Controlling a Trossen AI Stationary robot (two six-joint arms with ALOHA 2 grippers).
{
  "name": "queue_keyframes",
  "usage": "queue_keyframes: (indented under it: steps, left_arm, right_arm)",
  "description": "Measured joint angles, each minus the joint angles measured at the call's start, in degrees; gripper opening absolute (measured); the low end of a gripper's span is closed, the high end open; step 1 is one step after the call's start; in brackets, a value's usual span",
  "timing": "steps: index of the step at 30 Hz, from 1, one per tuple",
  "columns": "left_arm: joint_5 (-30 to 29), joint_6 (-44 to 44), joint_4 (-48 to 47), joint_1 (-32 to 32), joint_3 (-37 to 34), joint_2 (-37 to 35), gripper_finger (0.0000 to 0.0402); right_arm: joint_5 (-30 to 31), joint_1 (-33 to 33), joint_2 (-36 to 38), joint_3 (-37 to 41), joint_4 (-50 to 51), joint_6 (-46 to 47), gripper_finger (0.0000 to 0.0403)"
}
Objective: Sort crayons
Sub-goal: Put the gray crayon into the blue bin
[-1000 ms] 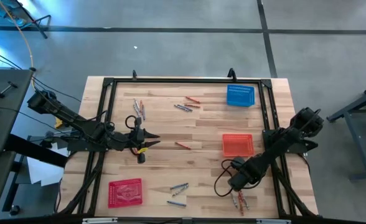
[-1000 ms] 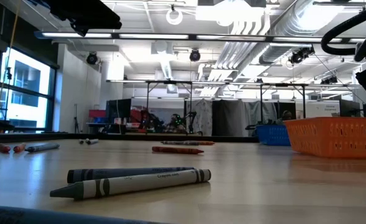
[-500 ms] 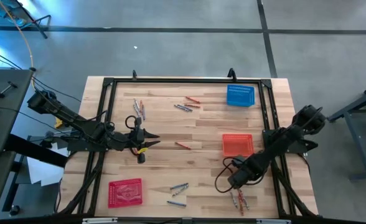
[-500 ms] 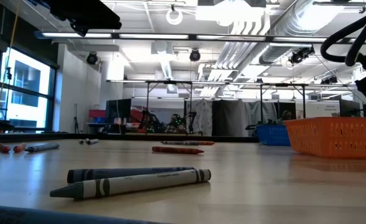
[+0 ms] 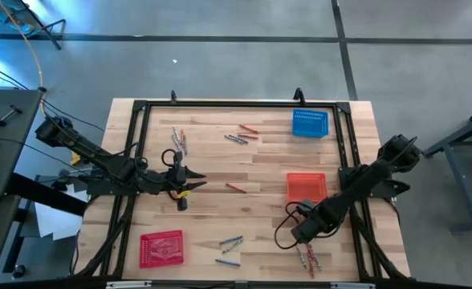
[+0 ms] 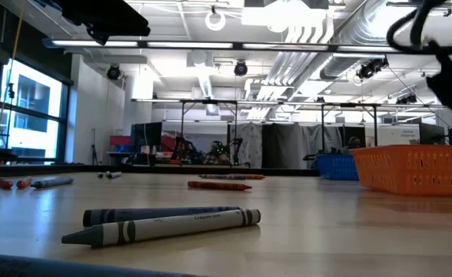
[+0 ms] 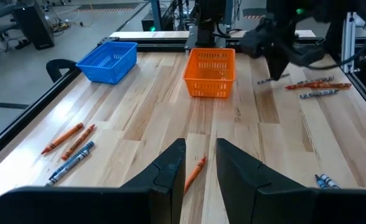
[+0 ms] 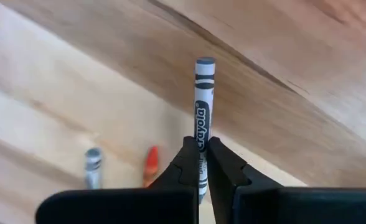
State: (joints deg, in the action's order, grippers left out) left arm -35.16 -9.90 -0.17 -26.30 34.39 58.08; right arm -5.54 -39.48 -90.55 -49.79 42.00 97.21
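Crayons lie scattered on the wooden table: orange ones (image 5: 248,128), grey-blue ones (image 5: 236,140), and a mixed group (image 5: 308,258) near the right front corner. My right gripper (image 5: 300,234) hangs just above that group, pointing down, shut on a grey crayon (image 8: 203,99). One grey crayon (image 8: 93,167) and one orange crayon (image 8: 150,165) lie flat on the wood below it. My left gripper (image 7: 200,149) waits open above the table's left middle, with an orange crayon (image 7: 195,173) lying on the wood beyond its fingertips. My right gripper pinches the grey crayon's wrapped shaft (image 8: 201,127) between its two fingers (image 8: 189,155). The fingers come from above, pointing down, and the crayon lies across them. Its flat free end (image 8: 205,63) sticks out sideways from the fingertips over the tabletop.
An orange basket (image 5: 307,187) stands right of centre, a blue basket (image 5: 310,123) at the far right, a red basket (image 5: 161,247) at the near left. Two grey crayons (image 6: 164,223) lie close to the low camera. A black frame (image 5: 140,108) borders the table.
My right arm has risen a little over the crayon group near the right front corner and shifted slightly toward the table's left edge. My left arm has kept still.
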Motion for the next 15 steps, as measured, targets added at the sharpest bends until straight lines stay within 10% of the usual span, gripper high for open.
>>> queue_keyframes:
  steps: [15]
  left_arm:
    - [0.0, -0.5, 0.0, 0.0, 0.0, 0.0, 0.0076]
  right_arm:
    - [11.4, 0.1, 7.1, -14.3, 23.6, 0.9, 0.0001]
